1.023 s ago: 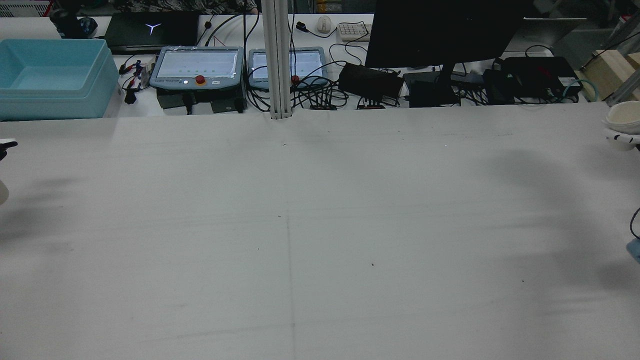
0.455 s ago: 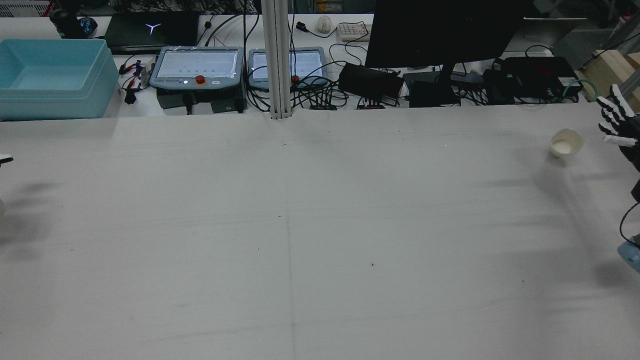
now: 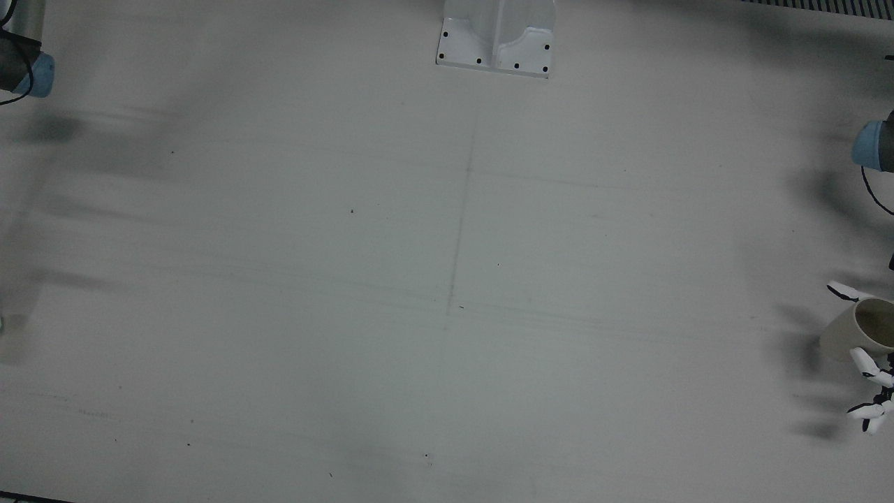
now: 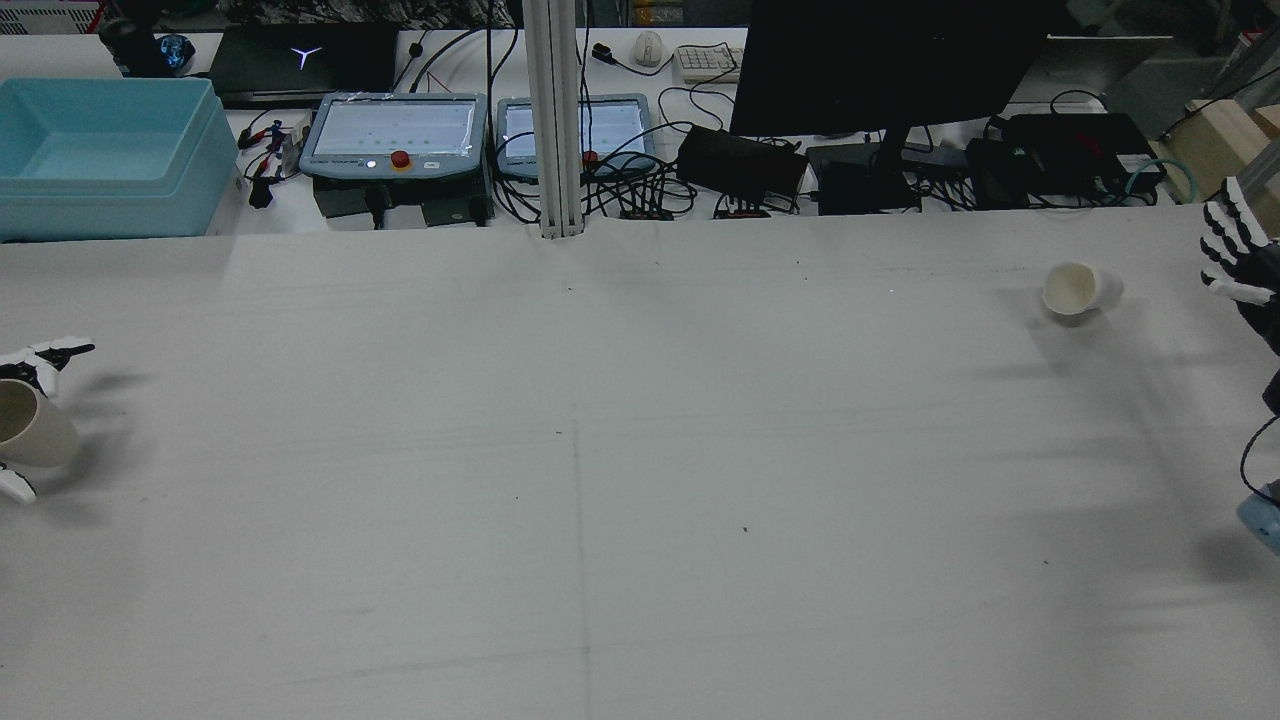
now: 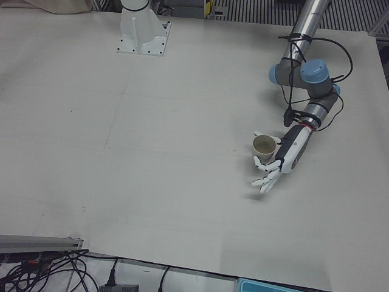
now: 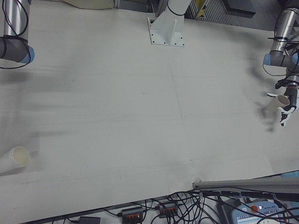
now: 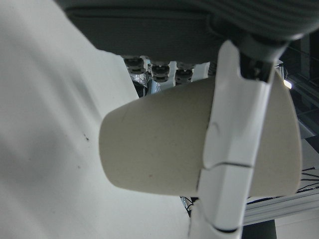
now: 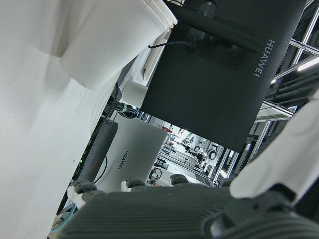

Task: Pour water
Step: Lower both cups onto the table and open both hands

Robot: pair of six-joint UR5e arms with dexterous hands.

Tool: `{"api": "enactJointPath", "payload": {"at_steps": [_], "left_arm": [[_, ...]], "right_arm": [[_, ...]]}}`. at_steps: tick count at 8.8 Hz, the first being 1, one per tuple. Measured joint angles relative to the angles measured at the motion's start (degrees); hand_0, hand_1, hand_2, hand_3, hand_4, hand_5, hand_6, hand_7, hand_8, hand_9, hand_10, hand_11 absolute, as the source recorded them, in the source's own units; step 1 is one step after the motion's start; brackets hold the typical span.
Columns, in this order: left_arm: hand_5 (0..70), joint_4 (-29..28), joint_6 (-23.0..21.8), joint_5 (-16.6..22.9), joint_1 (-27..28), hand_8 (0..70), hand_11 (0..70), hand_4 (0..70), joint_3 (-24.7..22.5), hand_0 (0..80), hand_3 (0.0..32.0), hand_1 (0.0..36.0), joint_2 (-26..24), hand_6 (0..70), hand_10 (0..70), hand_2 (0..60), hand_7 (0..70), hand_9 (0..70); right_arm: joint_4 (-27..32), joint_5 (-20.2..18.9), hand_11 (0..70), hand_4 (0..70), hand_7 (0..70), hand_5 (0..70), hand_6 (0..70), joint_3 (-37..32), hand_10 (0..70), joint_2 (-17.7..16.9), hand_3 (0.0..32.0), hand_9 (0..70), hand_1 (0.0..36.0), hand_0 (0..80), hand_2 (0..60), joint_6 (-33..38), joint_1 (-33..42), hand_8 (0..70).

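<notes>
My left hand (image 4: 42, 357) is shut on a tan paper cup (image 4: 24, 426) at the table's left edge in the rear view and holds it tilted. The same hand (image 5: 287, 155) and cup (image 5: 264, 146) show in the left-front view, and in the front view (image 3: 855, 328). In the left hand view one finger (image 7: 232, 149) lies across the cup (image 7: 154, 144). A white paper cup (image 4: 1080, 288) lies tipped on the table at the far right, also in the right-front view (image 6: 17, 157) and the right hand view (image 8: 114, 40). My right hand (image 4: 1235, 255) is open and empty, apart from it.
A blue bin (image 4: 100, 150), two teach pendants (image 4: 395, 135), a dark monitor (image 4: 890, 60) and tangled cables stand beyond the table's far edge. A metal post (image 4: 555, 120) rises at the far middle.
The white cup left my right hand, landed on the table and moved left, ending tipped. My left hand came into the rear view from the left edge with the tan cup.
</notes>
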Motion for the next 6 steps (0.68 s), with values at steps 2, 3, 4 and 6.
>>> {"api": "enactJointPath", "payload": {"at_steps": [2, 3, 4, 6], "left_arm": [[70.0, -0.13, -0.17, -1.69, 3.46, 6.8, 2.4, 34.4, 2.69, 72.2, 0.0, 14.3, -2.93, 7.7, 0.6, 0.0, 15.9, 1.7], [70.0, -0.16, -0.25, -1.98, 4.44, 6.0, 0.4, 25.5, 3.52, 77.7, 0.0, 16.6, -3.70, 5.3, 0.0, 0.0, 11.8, 0.9], [32.2, -0.65, -0.35, -2.10, 4.91, 4.9, 0.0, 19.4, 4.41, 67.7, 0.0, 14.7, -4.05, 3.1, 0.0, 0.0, 9.1, 0.4], [0.0, -1.70, -0.57, -2.08, 5.17, 3.4, 0.0, 10.8, 5.66, 58.6, 0.4, 10.1, -4.19, 0.0, 0.0, 0.0, 6.9, 0.0]], "right_arm": [[-0.01, -0.03, 0.0, 0.0, 0.0, 0.0, 0.0, 0.08, 0.0, -0.02, 32.0, 0.0, 1.8, 39.2, 0.0, 0.10, 0.03, 0.0], [-0.01, -0.07, 0.0, 0.0, 0.0, 0.0, 0.0, 0.16, 0.0, -0.03, 32.0, 0.0, 2.2, 39.6, 0.0, 0.15, 0.03, 0.0], [-0.01, -0.09, 0.0, 0.0, 0.0, 0.0, 0.0, 0.28, 0.0, -0.03, 32.0, 0.0, 2.5, 39.8, 0.0, 0.18, 0.02, 0.0], [-0.01, -0.10, 0.0, 0.0, 0.0, 0.0, 0.0, 0.42, 0.0, 0.02, 32.0, 0.0, 2.6, 40.0, 0.0, 0.19, -0.03, 0.2]]}}
